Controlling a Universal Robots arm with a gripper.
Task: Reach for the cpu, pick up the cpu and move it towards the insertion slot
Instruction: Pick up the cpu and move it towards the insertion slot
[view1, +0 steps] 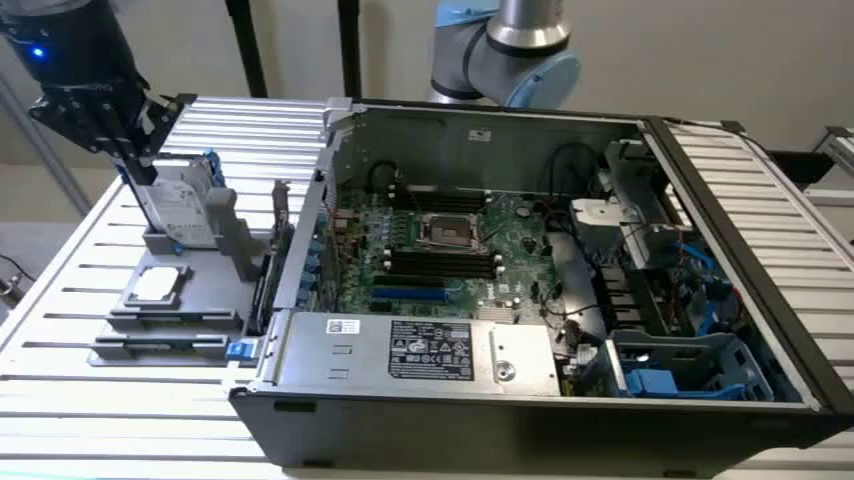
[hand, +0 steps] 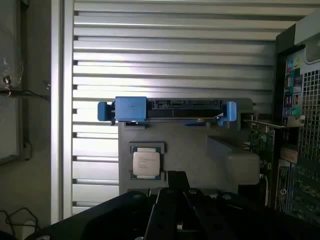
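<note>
A pale metal table (view1: 94, 420) with a slatted top carries everything. An open dark computer case (view1: 534, 425) lies on its side on the slats. Just beside the case, on the exterior view's left, a grey parts fixture (view1: 167, 315) rests flat on the same slats.

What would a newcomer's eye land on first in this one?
The open computer case dominates the exterior view, with the insertion slot mid-motherboard. To the exterior view's left, the cpu lies in a grey holder on the slatted table, and the shut gripper hangs over the upright hard drive, holding nothing.
</note>
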